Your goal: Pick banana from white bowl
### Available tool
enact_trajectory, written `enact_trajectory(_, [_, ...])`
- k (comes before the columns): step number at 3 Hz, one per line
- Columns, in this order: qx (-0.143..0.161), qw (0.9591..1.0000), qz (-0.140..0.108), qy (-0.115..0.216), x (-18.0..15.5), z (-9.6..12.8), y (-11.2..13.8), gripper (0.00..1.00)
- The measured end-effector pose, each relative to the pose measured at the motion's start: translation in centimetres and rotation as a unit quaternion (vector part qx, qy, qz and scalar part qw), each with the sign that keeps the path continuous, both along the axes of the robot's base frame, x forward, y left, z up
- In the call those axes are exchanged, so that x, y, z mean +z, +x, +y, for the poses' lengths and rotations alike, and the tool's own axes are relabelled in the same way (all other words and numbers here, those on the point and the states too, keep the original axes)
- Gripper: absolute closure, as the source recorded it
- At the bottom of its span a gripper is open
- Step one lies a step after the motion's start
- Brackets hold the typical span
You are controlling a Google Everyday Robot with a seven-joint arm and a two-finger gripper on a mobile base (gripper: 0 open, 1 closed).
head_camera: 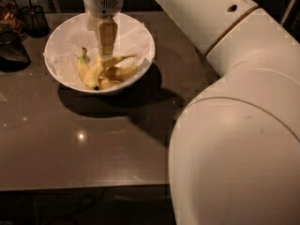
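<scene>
The white bowl (63,76), lined with crumpled white paper, stands at the back left of the brown table. Several yellow bananas lie in it. The longest banana (97,73) curves from a dark tip at the bowl's front up toward the right. A shorter banana (83,67) lies to its left, and others (123,73) lie to its right. My gripper (108,56) hangs straight down over the bowl, with its tip above the upper part of the longest banana. It hides the middle of the pile.
A dark wire-mesh cup (35,18) and a dark object (11,50) stand left of the bowl. My large white arm (234,116) fills the right side and hides that part of the table (93,144). The table's front edge runs along the bottom.
</scene>
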State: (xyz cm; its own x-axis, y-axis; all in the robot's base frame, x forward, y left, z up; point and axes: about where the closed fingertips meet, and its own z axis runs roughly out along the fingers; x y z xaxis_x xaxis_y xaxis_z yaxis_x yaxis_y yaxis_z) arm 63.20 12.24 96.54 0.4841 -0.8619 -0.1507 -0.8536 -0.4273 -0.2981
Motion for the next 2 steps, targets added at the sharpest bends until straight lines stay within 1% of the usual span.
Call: enact_trajectory(2, [0.017,0.9994,0.021,-0.022,-3.3,0.7,-0.2,0.34])
